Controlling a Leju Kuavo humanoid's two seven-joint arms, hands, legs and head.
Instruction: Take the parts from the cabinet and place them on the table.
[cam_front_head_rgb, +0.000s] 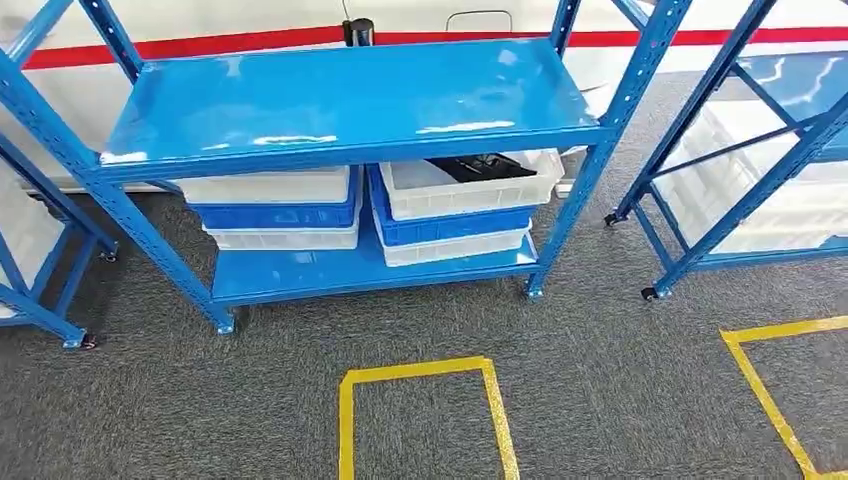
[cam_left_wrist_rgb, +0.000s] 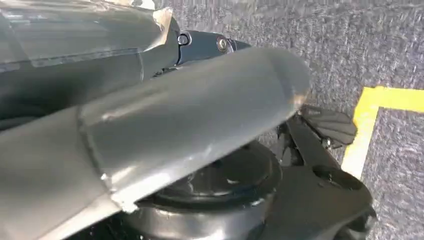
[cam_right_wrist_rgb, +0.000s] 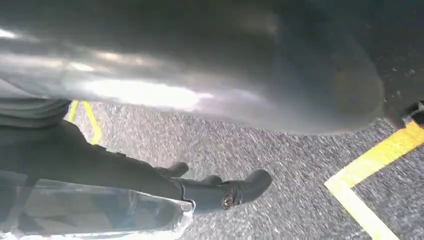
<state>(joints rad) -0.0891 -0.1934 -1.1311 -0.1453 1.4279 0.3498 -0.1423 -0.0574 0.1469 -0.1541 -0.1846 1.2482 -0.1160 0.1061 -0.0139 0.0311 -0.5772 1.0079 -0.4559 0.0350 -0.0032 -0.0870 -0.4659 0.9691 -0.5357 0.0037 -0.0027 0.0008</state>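
Note:
In the head view, black parts lie in the top white bin of the right-hand stack, on the lower shelf of the blue cabinet. In the left wrist view my left hand hangs over the grey carpet, its thick grey thumb stretched out, its dark fingers apart from it and nothing in it. In the right wrist view my right hand also hangs over the carpet, holding nothing, its dark fingers extended away from the thumb.
A second stack of white and blue bins stands on the left of the lower shelf. More blue racks stand at the left and right. Yellow tape squares mark the carpet in front.

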